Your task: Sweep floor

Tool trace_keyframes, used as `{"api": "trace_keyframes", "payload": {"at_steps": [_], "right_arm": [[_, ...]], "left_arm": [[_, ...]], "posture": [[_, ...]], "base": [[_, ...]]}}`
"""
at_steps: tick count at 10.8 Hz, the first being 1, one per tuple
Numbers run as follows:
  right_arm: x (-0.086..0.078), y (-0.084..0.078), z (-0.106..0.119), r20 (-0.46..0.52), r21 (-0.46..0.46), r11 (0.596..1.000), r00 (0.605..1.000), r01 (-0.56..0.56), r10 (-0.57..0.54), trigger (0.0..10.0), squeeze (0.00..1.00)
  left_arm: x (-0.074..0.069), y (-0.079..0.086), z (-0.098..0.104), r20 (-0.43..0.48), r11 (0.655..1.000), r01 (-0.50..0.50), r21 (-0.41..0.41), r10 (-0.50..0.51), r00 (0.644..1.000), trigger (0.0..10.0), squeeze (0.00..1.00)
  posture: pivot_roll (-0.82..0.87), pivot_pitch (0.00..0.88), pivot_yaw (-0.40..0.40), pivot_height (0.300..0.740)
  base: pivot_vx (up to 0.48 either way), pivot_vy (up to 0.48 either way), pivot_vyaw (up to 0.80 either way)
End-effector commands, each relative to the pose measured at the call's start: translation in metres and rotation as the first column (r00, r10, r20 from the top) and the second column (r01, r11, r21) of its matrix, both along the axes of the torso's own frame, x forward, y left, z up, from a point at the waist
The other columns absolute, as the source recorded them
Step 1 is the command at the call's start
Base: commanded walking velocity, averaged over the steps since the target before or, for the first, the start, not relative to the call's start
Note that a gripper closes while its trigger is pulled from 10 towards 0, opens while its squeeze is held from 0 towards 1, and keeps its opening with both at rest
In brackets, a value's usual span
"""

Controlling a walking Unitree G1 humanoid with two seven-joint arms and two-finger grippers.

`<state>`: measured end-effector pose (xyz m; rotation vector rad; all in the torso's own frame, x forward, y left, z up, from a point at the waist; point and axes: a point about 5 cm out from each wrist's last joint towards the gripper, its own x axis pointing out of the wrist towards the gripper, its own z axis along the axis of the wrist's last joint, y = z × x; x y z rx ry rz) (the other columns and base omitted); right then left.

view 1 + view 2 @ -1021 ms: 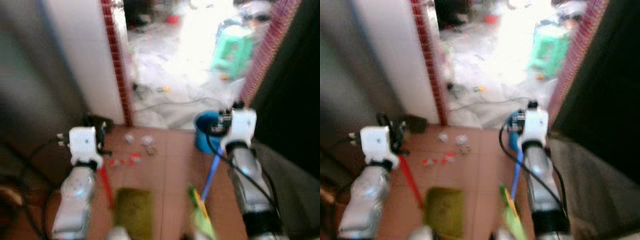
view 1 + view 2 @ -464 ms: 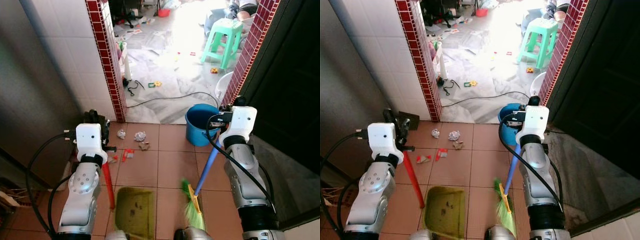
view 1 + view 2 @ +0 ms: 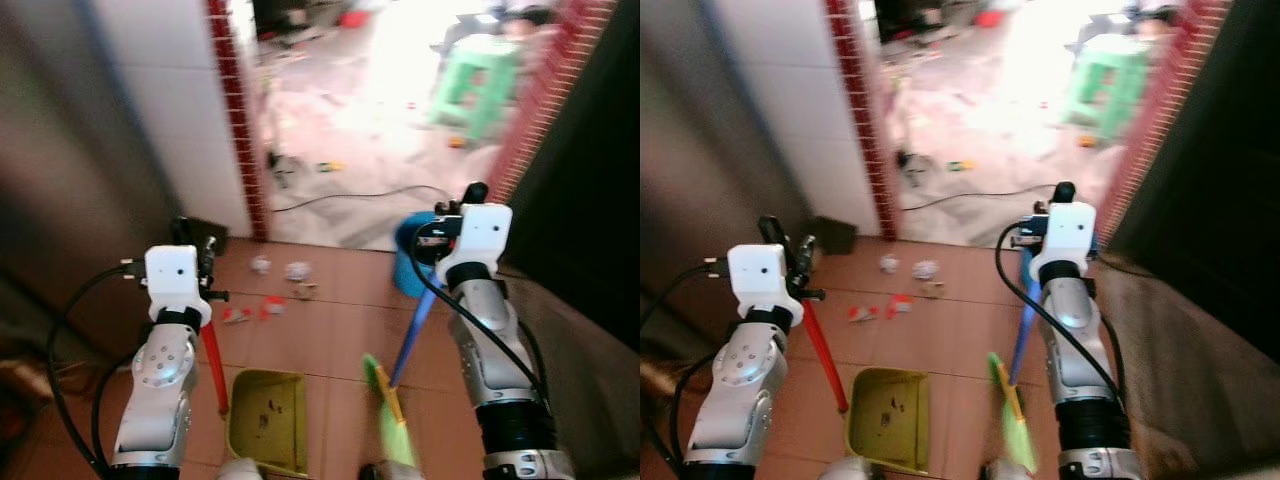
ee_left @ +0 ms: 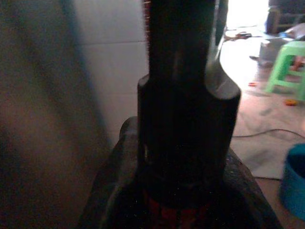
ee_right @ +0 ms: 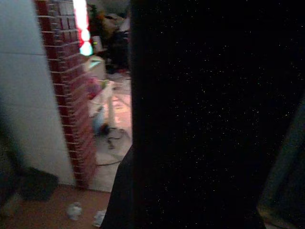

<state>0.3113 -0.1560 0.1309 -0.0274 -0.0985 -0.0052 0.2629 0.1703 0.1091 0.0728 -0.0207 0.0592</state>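
Note:
My left gripper [image 3: 196, 243] is shut on the red handle [image 3: 213, 367] of a yellow-green dustpan [image 3: 268, 434], which rests on the brown tiles between my arms. In the left wrist view the handle's dark top [image 4: 183, 119] stands between the fingers. My right gripper [image 3: 447, 222] is shut on the blue handle [image 3: 410, 335] of a broom whose green bristles [image 3: 388, 422] touch the floor right of the dustpan. Crumpled paper [image 3: 296, 271] and red scraps [image 3: 268, 307] lie ahead of the dustpan. The picture is blurred.
A blue bucket [image 3: 408, 262] stands behind the broom handle by the right brick doorpost [image 3: 535, 110]. The red brick pillar [image 3: 238, 120] and a tiled wall are on the left. Past the doorway lie a black cable [image 3: 370, 190], scattered litter and a green stool [image 3: 488, 85].
The camera has moved, so the whole picture is shifted and blurred again. Both grippers keep their hold, and the dustpan, broom and litter keep their places relative to each other.

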Motion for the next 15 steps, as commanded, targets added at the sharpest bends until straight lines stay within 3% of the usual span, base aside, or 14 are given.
{"api": "trace_keyframes", "payload": {"at_steps": [1, 12, 15], "right_arm": [[0.004, 0.005, 0.011, 0.042, 0.002, 1.0, 0.999, -0.029, 0.029, 10.0, 0.0], [0.008, -0.002, 0.019, 0.092, -0.084, 0.996, 0.995, 0.032, -0.024, 10.0, 0.0], [0.011, -0.002, 0.022, 0.11, -0.112, 0.993, 0.993, 0.047, -0.034, 10.0, 0.0]], "left_arm": [[0.003, 0.002, 0.018, 0.075, 1.0, -0.004, 0.007, 0.003, 0.997, 10.0, 0.0], [0.01, -0.006, 0.025, 0.097, 1.0, 0.022, -0.013, -0.02, 0.995, 10.0, 0.0], [0.012, -0.008, 0.028, 0.11, 1.0, 0.029, -0.002, -0.028, 0.993, 10.0, 0.0]], "posture": [[-0.03, 0.004, 0.014, 0.74], [-0.03, 0.022, 0.024, 0.74], [-0.03, 0.02, 0.022, 0.74]], "base": [[0.341, 0.337, 0.0], [0.354, 0.323, 0.0], [0.466, 0.0, 0.0]]}}
